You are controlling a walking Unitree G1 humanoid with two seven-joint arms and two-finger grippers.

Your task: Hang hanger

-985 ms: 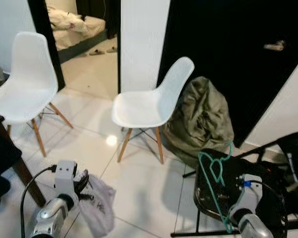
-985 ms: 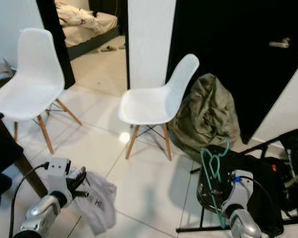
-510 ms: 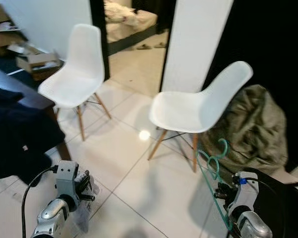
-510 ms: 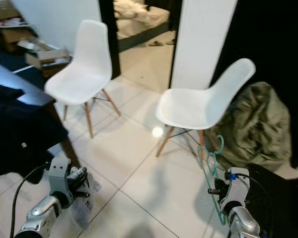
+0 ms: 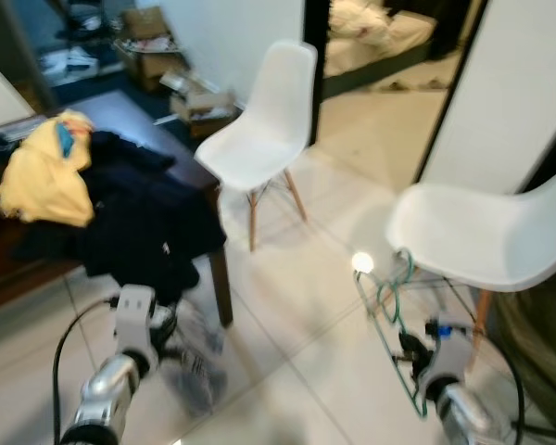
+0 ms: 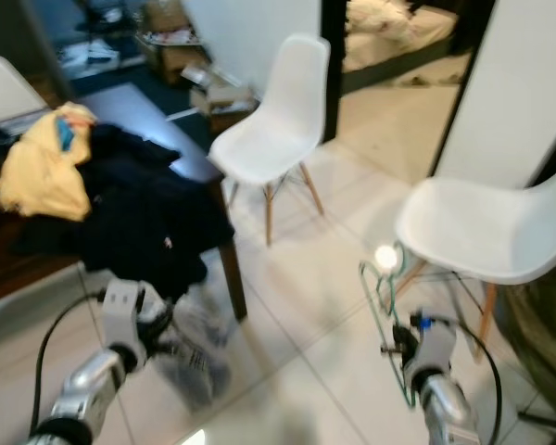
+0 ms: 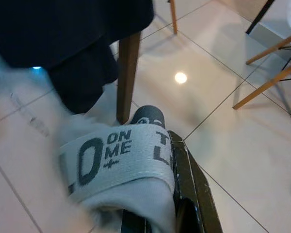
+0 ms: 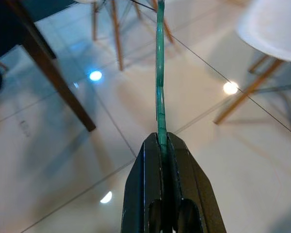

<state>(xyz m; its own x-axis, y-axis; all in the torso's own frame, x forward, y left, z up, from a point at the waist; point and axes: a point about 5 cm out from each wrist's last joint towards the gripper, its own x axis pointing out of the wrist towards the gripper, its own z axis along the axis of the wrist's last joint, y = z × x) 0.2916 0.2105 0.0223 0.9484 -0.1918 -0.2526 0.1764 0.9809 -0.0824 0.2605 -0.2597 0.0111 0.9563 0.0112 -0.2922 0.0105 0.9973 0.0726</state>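
While the head views were blurred, as they would be with the robot on the move, the right gripper (image 8: 161, 141) had its two black fingers pressed together on the thin green hanger (image 5: 392, 320), which rose edge-on from the fingertips in the right wrist view and stood low over the tiled floor (image 5: 296, 287), just in front of the near white chair (image 5: 482, 232). The left gripper (image 7: 172, 160) was closed on a pale grey cloth (image 7: 117, 160) with dark lettering, carried low beside the leg of the dark table (image 5: 218, 278). That table bore a heap of dark clothing (image 5: 134, 218) and a yellow garment (image 5: 42, 176); a second white chair (image 5: 264, 130) stood farther off, near a doorway. No rail, hook or rack could be made out, so the step in hand was judged to be the carry, with hanging not yet begun. The next move would call for finding a place to hang, then raising the hanger so that its hook could catch.
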